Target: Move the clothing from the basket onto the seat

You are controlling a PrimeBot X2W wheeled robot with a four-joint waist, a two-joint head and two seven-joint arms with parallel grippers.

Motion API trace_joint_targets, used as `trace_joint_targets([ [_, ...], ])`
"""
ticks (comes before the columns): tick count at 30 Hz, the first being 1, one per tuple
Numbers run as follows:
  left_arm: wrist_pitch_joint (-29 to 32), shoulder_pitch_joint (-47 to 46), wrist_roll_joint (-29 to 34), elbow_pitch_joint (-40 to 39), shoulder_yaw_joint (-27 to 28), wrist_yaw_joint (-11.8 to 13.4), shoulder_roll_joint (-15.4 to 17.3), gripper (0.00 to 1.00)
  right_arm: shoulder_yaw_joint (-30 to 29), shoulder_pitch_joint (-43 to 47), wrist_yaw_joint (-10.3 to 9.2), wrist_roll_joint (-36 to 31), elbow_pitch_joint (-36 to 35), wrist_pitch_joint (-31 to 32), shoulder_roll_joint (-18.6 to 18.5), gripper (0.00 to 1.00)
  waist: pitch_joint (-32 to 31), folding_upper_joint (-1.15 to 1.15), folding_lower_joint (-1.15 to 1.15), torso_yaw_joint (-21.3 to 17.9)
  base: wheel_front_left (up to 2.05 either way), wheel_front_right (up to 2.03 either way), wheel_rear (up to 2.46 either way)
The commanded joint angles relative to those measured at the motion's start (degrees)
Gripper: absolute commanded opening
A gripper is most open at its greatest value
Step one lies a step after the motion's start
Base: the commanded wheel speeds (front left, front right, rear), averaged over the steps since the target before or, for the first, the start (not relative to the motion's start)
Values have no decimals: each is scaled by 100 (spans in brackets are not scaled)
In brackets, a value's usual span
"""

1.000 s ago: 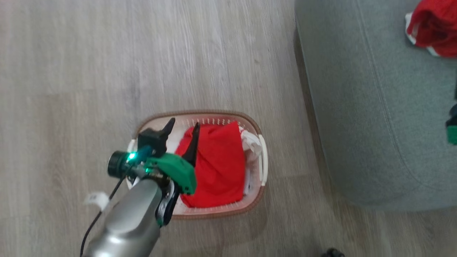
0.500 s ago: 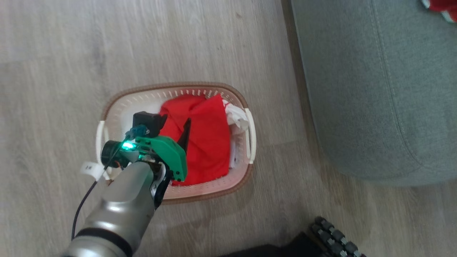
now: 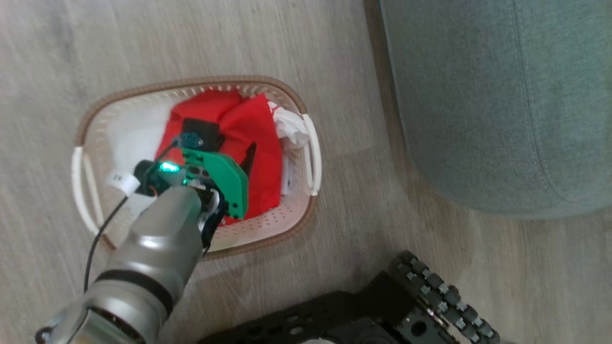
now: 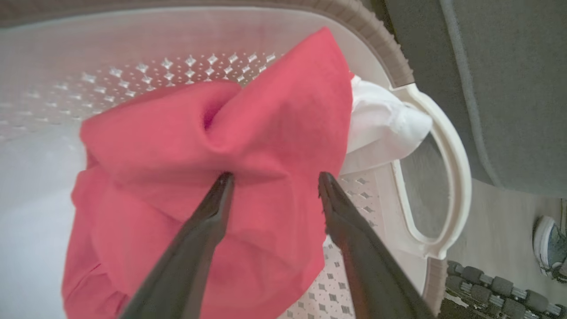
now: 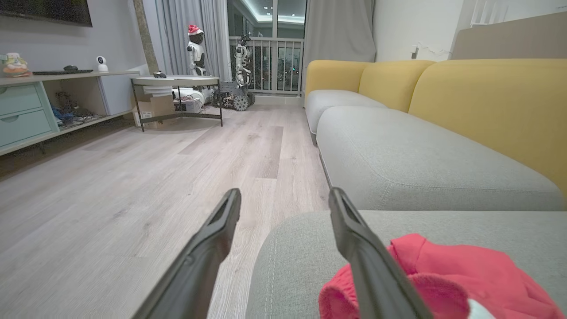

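Clothing, red, lies bunched in the basket at the head view's centre left, beside the seat. The left gripper, fingers apart, has its tips at the red fold, deeper in the basket than a moment ago. The right gripper is spread and empty.

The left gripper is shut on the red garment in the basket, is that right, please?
Not quite: the left wrist view shows the left gripper open, its fingers spread apart over the red garment, which does lie in the basket.
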Motion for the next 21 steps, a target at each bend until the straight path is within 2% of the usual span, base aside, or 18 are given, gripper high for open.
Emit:
trace_joint_targets([
  [1, 12, -87, -72, 3, 10, -55, 18, 100, 51, -1, -1, 50, -187, -35, -130, 100, 270, 0, -1, -197, 0, 0, 0],
  [9, 195, -561, -148, 432, -140, -4, 17, 100, 95, -201, -1, 79, -200, -35, 82, 100, 721, 0, -1, -472, 0, 0, 0],
  [11, 480, -675, -159, 566, -215, 115, 17, 100, 117, -256, -1, 91, -176, -35, 196, 100, 865, 0, -1, -589, 0, 0, 0],
  [17, 834, -748, -145, 648, -275, 285, 57, 100, 106, -267, -1, 89, -152, -35, 311, 100, 946, 0, -1, -669, 0, 0, 0],
  [21, 1228, -723, -210, 671, -239, 594, 114, 100, 129, -272, -1, 74, -113, -35, 351, 100, 915, 0, -1, -685, 0, 0, 0],
])
